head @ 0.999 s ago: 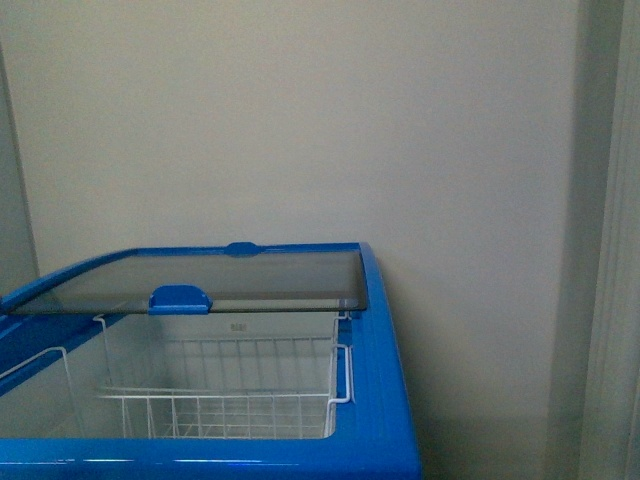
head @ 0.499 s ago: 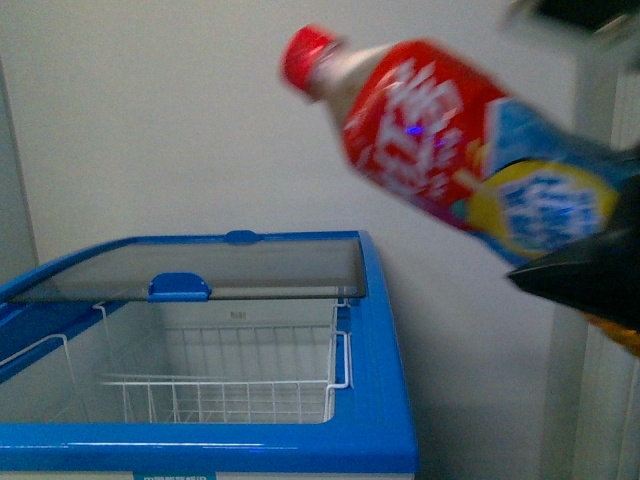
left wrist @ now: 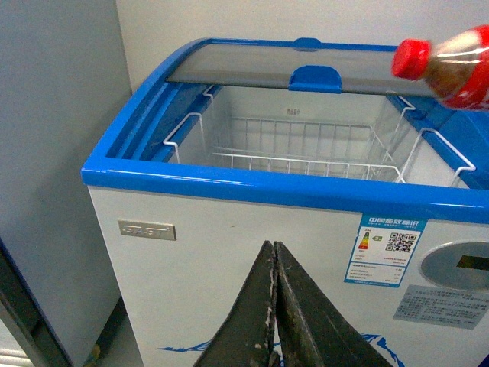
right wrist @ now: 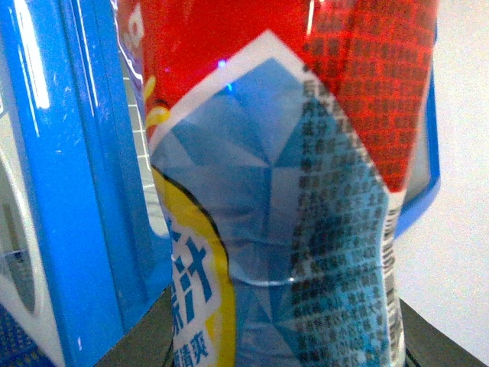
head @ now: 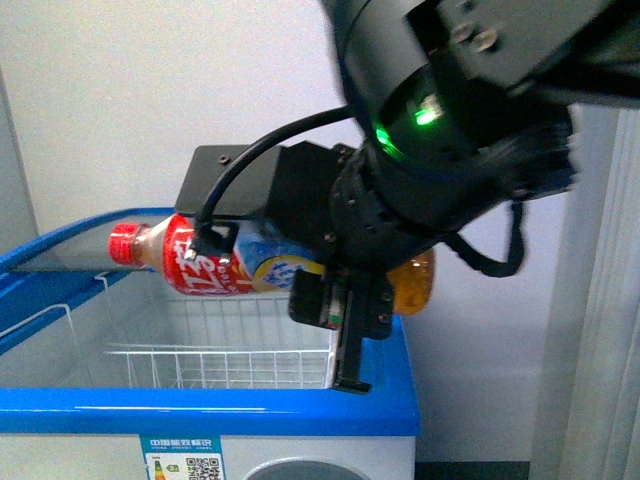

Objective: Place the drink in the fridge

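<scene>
Evidently, at the time of inspection your right gripper [head: 330,290] was clamped across the middle of the drink [head: 205,265]. The bottle lay roughly level in the air. In the front view its red cap pointed to the robot's left and its amber base showed beyond the arm on the right. The drink hung above the open part of the fridge [head: 200,410], over the near right corner, and touched neither the blue rim nor the white wire basket [head: 220,365] inside. In the right wrist view the label filled almost the whole picture, with a dark finger edge at either side of the bottle low in the frame.

Your left gripper [left wrist: 273,256] was pressed together and carried nothing. It sat low in front of the fridge's white front wall, below the rim. From that wrist view you could see the glass lid [left wrist: 252,65] covering the far part of the opening, the basket hanging in the uncovered part, and the cap end of the drink reaching in over the right rim. An energy sticker [left wrist: 388,250] and the oval display [left wrist: 458,264] sat on the front wall.
</scene>
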Robot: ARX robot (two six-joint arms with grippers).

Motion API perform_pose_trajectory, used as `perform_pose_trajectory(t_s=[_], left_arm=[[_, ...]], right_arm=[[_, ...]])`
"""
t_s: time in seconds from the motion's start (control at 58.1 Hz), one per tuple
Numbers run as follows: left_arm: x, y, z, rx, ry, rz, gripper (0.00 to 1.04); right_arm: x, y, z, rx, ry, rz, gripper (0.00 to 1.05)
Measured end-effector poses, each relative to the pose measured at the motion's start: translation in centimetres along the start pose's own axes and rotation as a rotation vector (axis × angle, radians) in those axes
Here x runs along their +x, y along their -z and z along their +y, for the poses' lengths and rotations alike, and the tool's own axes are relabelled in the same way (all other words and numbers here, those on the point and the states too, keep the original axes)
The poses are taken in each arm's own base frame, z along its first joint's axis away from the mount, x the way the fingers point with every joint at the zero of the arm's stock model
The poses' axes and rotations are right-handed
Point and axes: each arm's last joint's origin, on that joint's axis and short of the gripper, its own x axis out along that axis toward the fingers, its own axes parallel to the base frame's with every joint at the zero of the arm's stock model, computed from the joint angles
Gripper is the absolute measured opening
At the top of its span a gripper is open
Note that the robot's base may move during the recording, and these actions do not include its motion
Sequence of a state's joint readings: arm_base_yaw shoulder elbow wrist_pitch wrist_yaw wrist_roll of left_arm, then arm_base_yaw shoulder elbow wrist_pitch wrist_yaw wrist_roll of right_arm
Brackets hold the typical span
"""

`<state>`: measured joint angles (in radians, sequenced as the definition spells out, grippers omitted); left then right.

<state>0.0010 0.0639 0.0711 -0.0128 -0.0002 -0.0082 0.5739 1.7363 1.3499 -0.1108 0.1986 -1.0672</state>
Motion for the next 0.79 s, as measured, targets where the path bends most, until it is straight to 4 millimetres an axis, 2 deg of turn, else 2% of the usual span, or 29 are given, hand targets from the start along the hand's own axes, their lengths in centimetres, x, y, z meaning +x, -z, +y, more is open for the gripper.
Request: perform_pose_trajectory(t_s=[0.172, 0.482, 0.792], left_arm=[[0.0, 0.4, 0.0, 0.000, 0.000, 0.002, 0.03], [-0.1, 1.4, 0.0, 0.001, 0.000, -0.009, 0.03], [-0.1, 1.4, 0.0, 0.001, 0.000, -0.010, 0.03]], right_arm=[[3.8, -0.9, 0.4, -0.032, -0.021, 0.006, 0.41], [8.9, -1.2, 0.2, -0.021, -0.025, 0.004, 0.41], [12.6, -0.5, 0.4, 0.020, 0.012, -0.028, 0.41]])
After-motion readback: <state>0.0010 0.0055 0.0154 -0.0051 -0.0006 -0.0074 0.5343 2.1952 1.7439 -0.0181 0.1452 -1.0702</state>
